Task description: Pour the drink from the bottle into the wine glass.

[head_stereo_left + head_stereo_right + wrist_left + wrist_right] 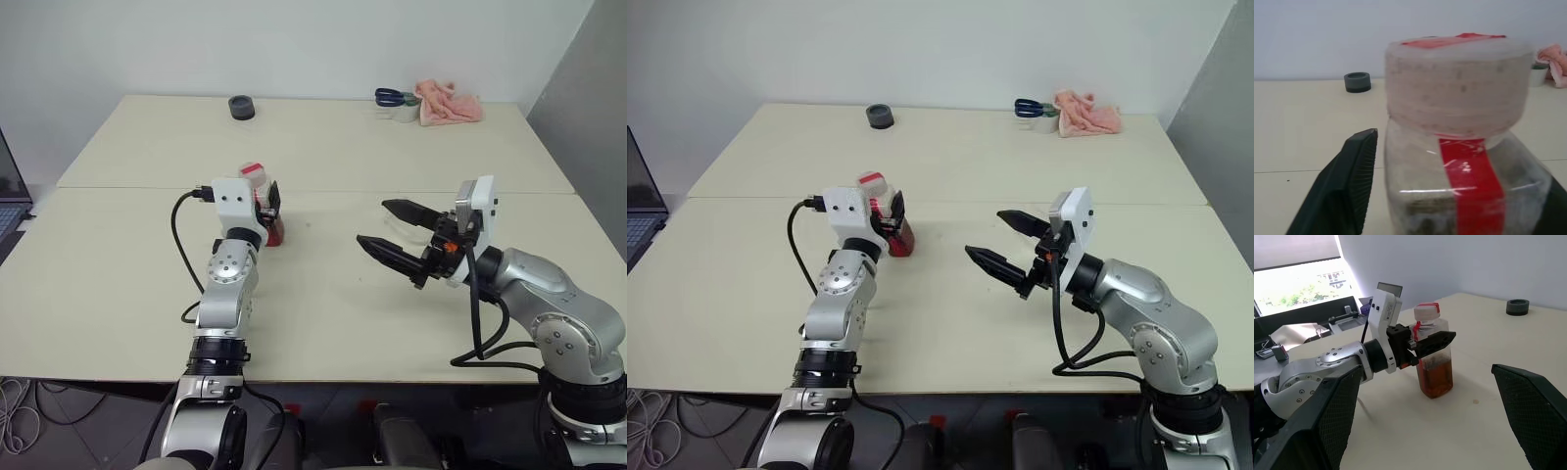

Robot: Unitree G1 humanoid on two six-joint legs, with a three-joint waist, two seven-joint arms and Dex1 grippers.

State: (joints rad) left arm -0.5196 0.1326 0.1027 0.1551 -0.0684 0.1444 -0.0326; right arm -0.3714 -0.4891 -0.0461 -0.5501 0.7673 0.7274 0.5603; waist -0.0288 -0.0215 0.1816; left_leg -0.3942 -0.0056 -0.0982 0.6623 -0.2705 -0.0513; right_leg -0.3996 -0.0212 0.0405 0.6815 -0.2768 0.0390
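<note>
Looking at the bottle [1434, 352] from my remote seat: clear squarish plastic, red label strip, red-and-white cap, standing upright on the matte cream table [392, 304] left of centre. The drink [1436, 377] is amber-brown and fills only the lower part. My left gripper [1431, 342] has its ribbed black fingers on both sides of the bottle; I can't tell if they actually pinch it. The head camera mostly hides the bottle behind that wrist. My right gripper [390, 233] hangs wide open, well apart.

Cream table [392, 313], upright bottle [1434, 357] (amber drink [1436, 376] low inside), dark ring [241, 107], pink cloth [449, 102], scissors [392, 96] at far edge
</note>
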